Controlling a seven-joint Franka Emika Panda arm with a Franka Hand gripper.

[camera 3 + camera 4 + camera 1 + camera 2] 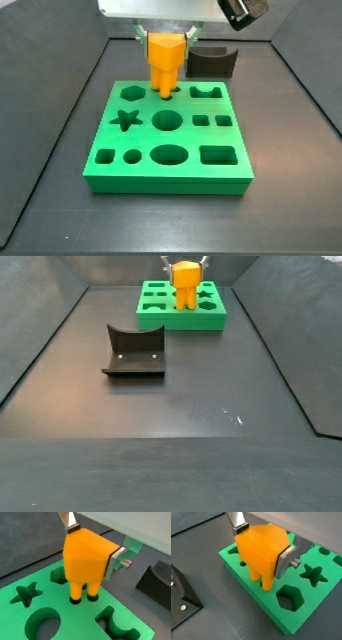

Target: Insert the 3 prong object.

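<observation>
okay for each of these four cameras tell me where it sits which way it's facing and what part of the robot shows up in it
Wrist view: on the arm, looking down at the orange 3 prong object held in the claw, prongs just above the green board.
Wrist view: same mount, opposite side; a silver finger shows.
Side view: close, high, facing the board, claw above.
Side view: far across the floor, fixture in front.
All four share the piece and board.

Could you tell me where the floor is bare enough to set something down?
Bare floor lies in front of the fixture. The far end is crowded: gripper holds the orange 3 prong object over the green board.
</observation>
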